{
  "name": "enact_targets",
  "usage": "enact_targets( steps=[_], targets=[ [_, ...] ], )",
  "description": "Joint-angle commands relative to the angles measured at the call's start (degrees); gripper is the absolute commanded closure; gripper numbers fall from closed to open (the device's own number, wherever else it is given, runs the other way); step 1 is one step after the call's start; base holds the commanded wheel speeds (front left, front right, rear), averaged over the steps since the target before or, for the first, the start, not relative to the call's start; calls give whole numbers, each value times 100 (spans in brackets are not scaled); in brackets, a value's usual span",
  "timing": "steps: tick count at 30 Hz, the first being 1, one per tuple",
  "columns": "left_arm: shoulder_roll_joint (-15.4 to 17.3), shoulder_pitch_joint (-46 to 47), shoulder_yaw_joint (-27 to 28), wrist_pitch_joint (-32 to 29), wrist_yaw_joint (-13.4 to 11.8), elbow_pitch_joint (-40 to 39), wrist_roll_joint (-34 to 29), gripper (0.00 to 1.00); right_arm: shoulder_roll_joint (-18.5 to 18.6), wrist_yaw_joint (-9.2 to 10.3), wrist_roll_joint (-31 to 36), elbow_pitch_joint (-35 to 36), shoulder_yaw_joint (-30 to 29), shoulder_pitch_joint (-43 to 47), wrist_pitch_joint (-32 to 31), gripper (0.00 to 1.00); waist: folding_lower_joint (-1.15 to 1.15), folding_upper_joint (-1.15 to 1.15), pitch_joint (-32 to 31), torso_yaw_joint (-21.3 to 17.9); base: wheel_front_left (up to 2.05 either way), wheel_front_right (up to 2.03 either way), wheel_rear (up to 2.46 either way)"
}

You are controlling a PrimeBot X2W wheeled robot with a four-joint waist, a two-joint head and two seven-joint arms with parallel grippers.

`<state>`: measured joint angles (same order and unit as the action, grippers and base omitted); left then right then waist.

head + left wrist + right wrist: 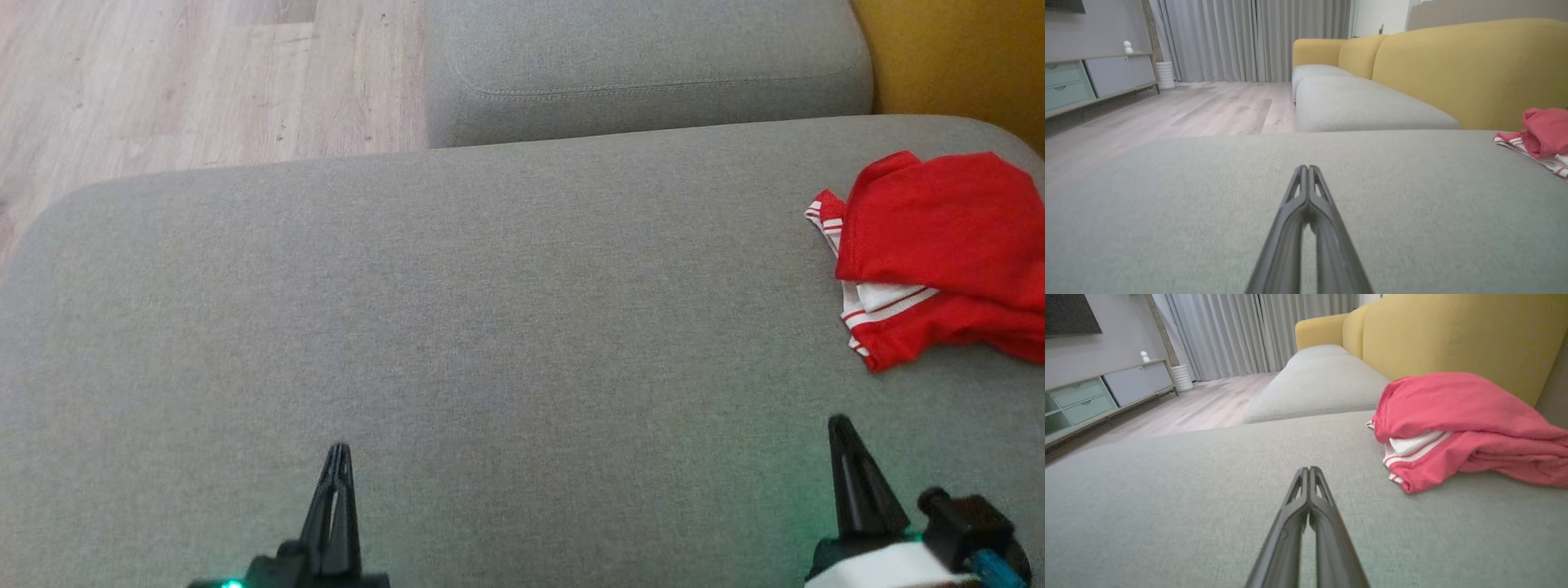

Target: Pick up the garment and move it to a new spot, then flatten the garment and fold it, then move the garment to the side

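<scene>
The red garment, white-striped, lies bunched at the far right of the grey sofa seat. Nearer, the left claw and right claw are both pinched closed and empty.

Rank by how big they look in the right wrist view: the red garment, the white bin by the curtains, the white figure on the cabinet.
1. red garment, largest, but nearest the camera.
2. white bin.
3. white figure, smallest; both far off, so true sizes are unsure.
</scene>
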<state>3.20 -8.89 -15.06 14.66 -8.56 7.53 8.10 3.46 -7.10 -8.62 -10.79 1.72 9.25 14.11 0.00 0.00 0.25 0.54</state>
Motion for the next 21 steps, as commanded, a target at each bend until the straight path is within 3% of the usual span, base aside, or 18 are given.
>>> enact_targets(
  steps=[1, 21],
  targets=[
    [8, 78, 23, -19, 15, -163, 157, 100, 6, -1, -153, 148, -7, -72, -21, 100, 0, 0, 1, -1, 0, 0, 0],
    [84, 309, 245, -260, 270, -7, 1532, 100, 67, -7, -1507, 71, -40, -303, -263, 100, 0, 0, -1, -9, 0, 0, 0]
  ],
)
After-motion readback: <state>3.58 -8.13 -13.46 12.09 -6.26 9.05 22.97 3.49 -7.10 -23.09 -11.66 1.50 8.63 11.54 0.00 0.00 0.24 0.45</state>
